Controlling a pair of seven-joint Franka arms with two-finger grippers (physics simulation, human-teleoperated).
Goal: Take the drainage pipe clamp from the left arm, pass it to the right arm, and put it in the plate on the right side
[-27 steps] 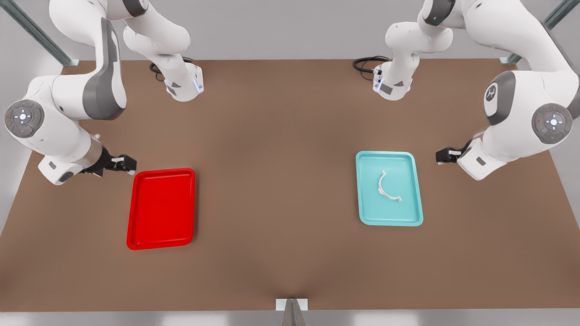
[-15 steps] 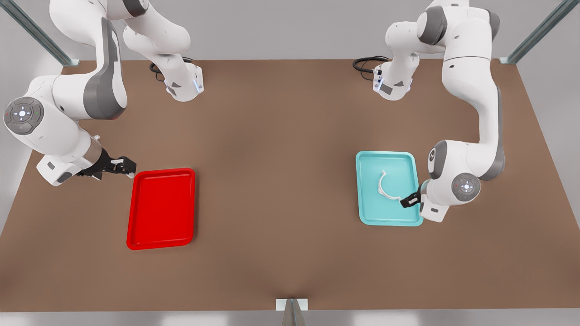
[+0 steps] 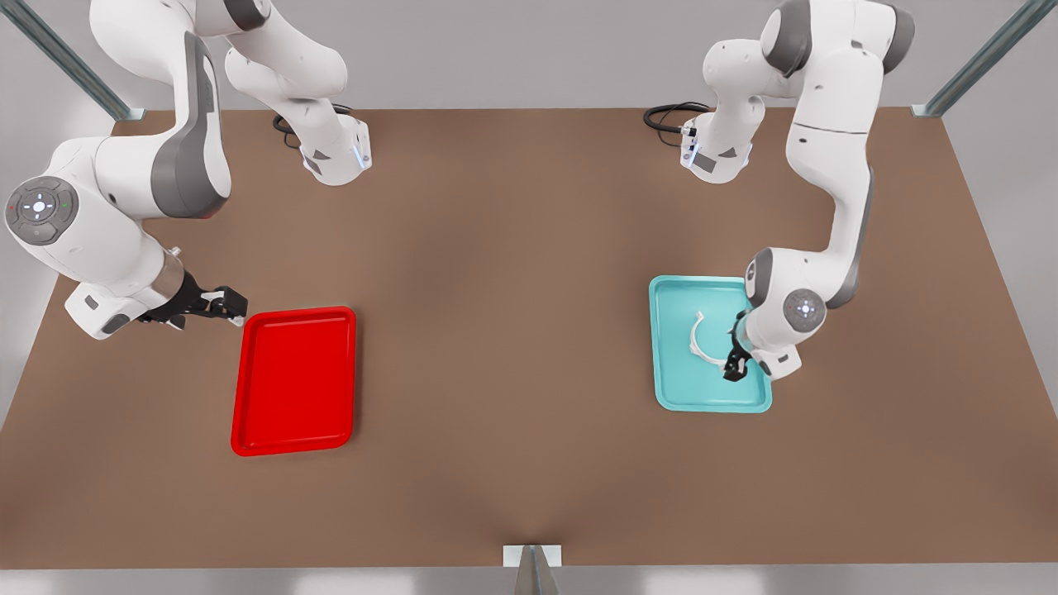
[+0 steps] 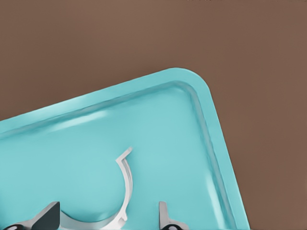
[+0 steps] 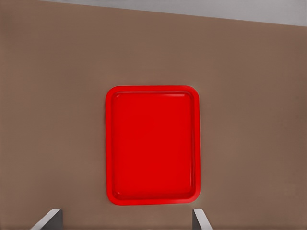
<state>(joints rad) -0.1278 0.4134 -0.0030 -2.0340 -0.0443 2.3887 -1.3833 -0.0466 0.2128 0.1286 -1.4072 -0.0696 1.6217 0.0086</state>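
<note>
Clamp, small white C-shaped drainage pipe strip (image 3: 702, 340), lies in my teal tray (image 3: 671, 388); left tool (image 3: 733, 364) straddles its lower tab, fingers parted; right tool (image 3: 216, 304) waits beside that tray's red twin (image 3: 293, 438), fingers spread.

Glossy teal tray (image 4: 211, 134), glossy red plate (image 5: 109, 143), matt brown table (image 3: 512, 330).

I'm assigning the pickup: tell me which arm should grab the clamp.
Left. Its tool hangs open over the teal tray, fingers straddling the drainage pipe clamp. The right tool waits beside the red plate, far from it.
</note>
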